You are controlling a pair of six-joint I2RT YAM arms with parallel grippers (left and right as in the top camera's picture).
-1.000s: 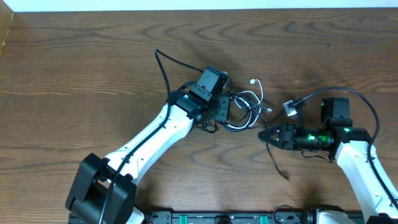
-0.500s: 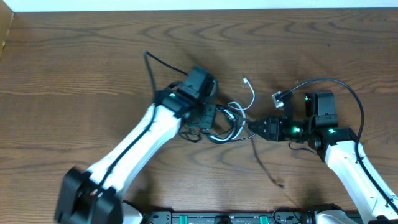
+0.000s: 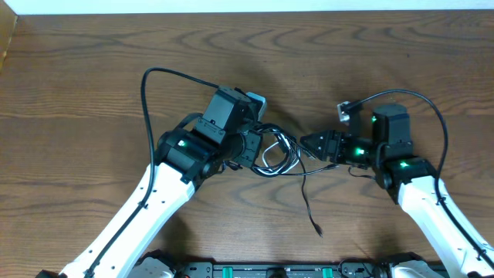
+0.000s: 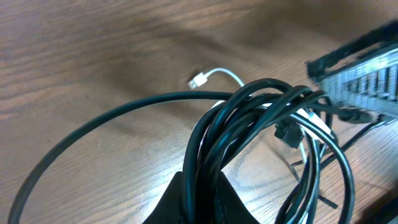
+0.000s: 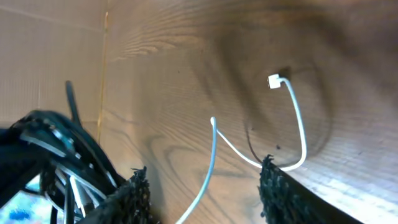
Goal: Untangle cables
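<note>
The cables lie as a tangle of black and white loops between my two grippers at mid-table. My left gripper is shut on a bunch of black cable strands, which rise from its jaws. A white cable's plug rests on the wood beyond. My right gripper points left at the tangle with its jaws apart. In the right wrist view a white cable runs loose between the fingers, gripper open. One black cable tail trails toward the front.
The right arm's own thick wire arcs over its wrist, with a small connector beside it. A black wire loops out behind the left arm. The table's far edge runs along the top.
Right gripper moved left and up to the tangle and its jaws widened. Left arm swung, carrying the bundle slightly left. The black tail shifted left and forward.
</note>
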